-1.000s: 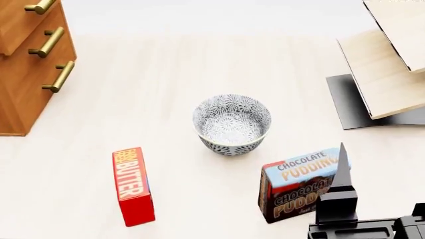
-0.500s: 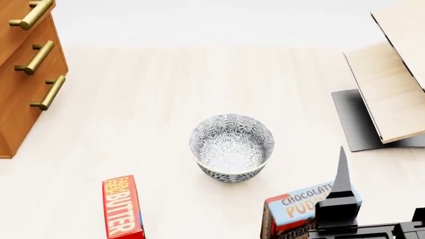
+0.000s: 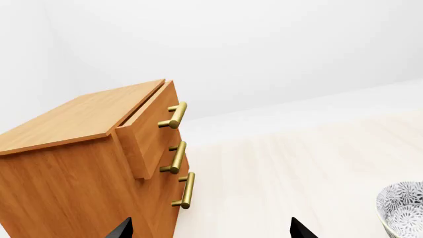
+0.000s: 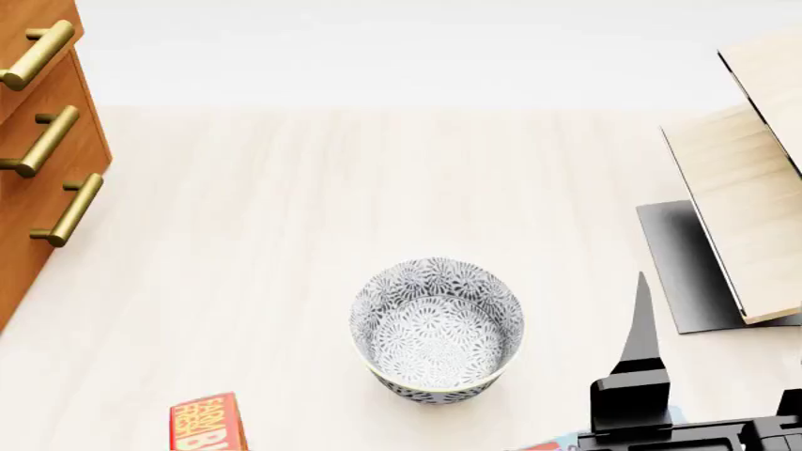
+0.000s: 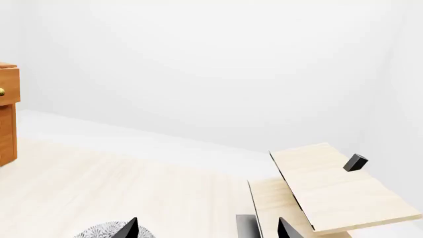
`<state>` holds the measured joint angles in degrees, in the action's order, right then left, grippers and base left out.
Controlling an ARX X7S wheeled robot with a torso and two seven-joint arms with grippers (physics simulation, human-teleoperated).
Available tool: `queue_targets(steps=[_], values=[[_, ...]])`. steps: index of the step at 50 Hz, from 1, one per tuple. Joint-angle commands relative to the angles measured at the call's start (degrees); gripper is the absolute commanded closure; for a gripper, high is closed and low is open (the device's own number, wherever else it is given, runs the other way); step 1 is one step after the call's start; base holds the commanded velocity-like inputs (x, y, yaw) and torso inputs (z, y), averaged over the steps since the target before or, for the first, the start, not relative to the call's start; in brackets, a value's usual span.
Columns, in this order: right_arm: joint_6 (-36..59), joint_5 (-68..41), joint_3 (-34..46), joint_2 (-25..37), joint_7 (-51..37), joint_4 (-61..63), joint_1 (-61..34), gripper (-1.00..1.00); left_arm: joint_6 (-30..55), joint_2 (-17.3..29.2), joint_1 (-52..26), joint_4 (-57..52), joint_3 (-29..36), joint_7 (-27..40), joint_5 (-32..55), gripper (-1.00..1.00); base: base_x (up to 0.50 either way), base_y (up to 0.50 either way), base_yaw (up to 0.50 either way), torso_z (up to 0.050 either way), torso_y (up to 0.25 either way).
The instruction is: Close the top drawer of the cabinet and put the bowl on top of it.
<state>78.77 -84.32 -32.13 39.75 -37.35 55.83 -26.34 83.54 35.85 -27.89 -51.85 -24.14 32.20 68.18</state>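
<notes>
The bowl (image 4: 437, 331), white with a grey floral pattern, stands upright on the pale floor at the centre of the head view. It also shows at the edge of the left wrist view as the bowl (image 3: 403, 209) and in the right wrist view as the bowl (image 5: 106, 232). The orange-brown cabinet (image 3: 73, 168) stands far left, cabinet (image 4: 25, 216). Its top drawer (image 3: 146, 131) juts out beyond the fronts below, with its brass handle (image 3: 173, 115) free. My left gripper (image 3: 210, 233) is open and empty, apart from the cabinet. My right gripper (image 5: 207, 232) is open and empty, just right of the bowl.
A red butter box (image 4: 207, 425) lies at the bottom edge, left of the bowl. A pale plywood structure (image 4: 752, 178) on a black base (image 4: 696, 272) stands at the right. One black finger (image 4: 644, 329) of my right gripper rises between that base and the bowl.
The head view has shifted, so the bowl sits lower in frame and the cabinet further left. Both boxes have slid almost out at the bottom. Nothing was gripped or released.
</notes>
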Motion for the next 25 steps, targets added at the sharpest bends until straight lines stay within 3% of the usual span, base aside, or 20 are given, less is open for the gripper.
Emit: queue_targets(steps=[1,25], values=[[-2.3,-2.9,-0.2,0.9,0.1,-0.2,-0.2,-1.00,-0.6,-0.1,-0.1,0.0,-1.3,0.3,3.1,-1.00,0.27,0.00,0.00,0.000,0.000],[-3.9,-3.2,-0.5,2.1,-0.2,0.1,1.3,-1.00,-2.5,1.3,0.6,0.4,0.4,1.8,4.8,-1.00,0.28,0.00,0.00,0.000,0.001]])
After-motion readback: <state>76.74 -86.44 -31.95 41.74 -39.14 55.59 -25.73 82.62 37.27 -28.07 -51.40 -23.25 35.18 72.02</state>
